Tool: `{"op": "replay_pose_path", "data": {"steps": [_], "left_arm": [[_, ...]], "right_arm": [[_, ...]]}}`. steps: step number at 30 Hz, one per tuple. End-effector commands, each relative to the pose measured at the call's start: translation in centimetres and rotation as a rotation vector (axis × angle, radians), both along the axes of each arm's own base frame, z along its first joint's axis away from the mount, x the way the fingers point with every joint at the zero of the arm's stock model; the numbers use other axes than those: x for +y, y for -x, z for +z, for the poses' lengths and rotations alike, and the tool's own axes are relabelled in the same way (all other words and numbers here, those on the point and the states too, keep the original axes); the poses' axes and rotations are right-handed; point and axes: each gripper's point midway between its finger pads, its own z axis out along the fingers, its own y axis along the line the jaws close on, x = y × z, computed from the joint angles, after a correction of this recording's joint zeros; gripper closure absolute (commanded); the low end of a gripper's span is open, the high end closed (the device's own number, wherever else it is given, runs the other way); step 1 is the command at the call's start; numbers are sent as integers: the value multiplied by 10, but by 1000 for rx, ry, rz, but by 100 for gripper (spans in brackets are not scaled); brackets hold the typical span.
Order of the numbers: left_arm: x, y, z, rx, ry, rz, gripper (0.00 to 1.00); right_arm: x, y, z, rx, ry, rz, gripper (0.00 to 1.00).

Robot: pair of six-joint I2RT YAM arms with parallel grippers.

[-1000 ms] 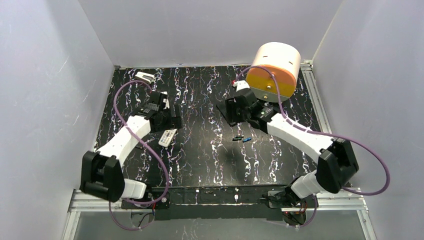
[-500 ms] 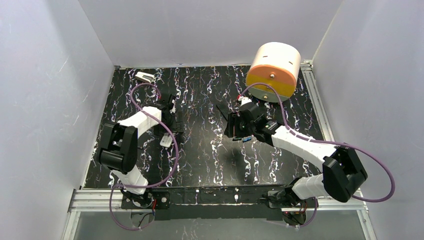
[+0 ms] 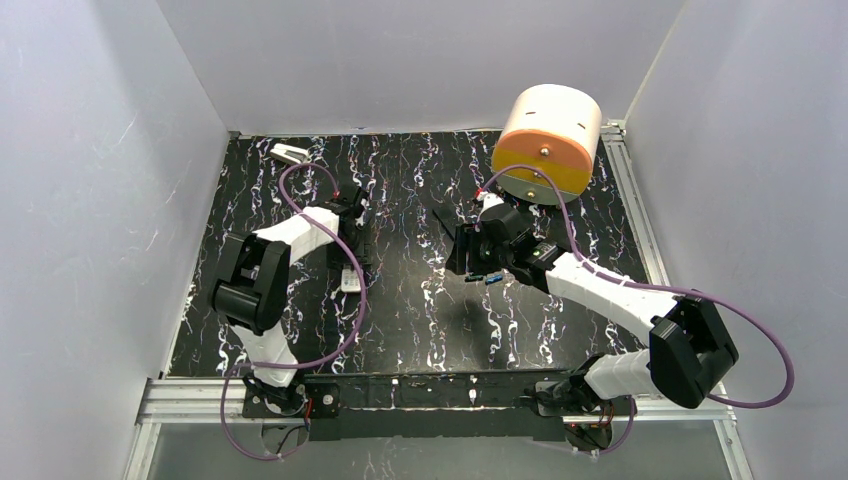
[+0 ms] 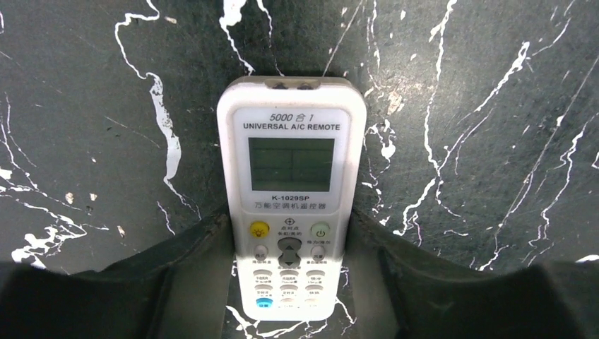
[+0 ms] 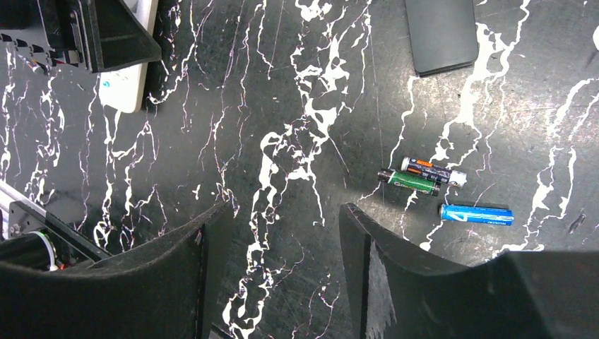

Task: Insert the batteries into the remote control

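Observation:
The white remote control (image 4: pixel 291 162) lies face up on the black marbled table, buttons toward the wrist camera. My left gripper (image 4: pixel 289 215) straddles its button end, both fingers pressed against its long sides. From above, the remote control (image 3: pixel 350 281) pokes out below the left gripper (image 3: pixel 352 262). Three batteries lie together: a green one (image 5: pixel 410 182), a dark one with an orange band (image 5: pixel 432 171) and a blue one (image 5: pixel 477 214). My right gripper (image 5: pixel 282 212) hangs open over bare table just left of them, holding nothing. The batteries (image 3: pixel 484 278) show beside the right gripper (image 3: pixel 462 262).
A flat black strip (image 5: pixel 441 32) lies beyond the batteries. A large white and orange cylinder (image 3: pixel 545 140) stands at the back right. A small white-and-grey block (image 3: pixel 290 153) sits in the back left corner. Grey walls enclose the table on three sides.
The left arm came down over the remote control and its jaws closed onto its sides; the remote shifted slightly right. The right gripper came down toward the batteries, then held still.

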Motion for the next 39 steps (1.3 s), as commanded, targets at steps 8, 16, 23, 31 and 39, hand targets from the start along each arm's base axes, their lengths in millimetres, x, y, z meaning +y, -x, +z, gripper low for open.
{"op": "replay_pose_path", "data": {"steps": [8, 16, 23, 31, 39], "left_arm": [[-24, -9, 21, -38, 117, -48, 76], [-127, -16, 153, -231, 723, -363, 78], [-170, -3, 257, -328, 1105, -505, 75], [-182, 8, 304, -364, 1257, -504, 75], [-183, 25, 331, -373, 1310, -539, 75]], "right_arm": [[15, -3, 9, -34, -93, 49, 25], [38, -6, 65, -66, -476, 156, 9], [61, 6, 164, -172, -939, 271, 4], [77, 8, 209, -175, -1015, 345, 2], [93, 6, 205, -64, -1038, 369, 6]]}}
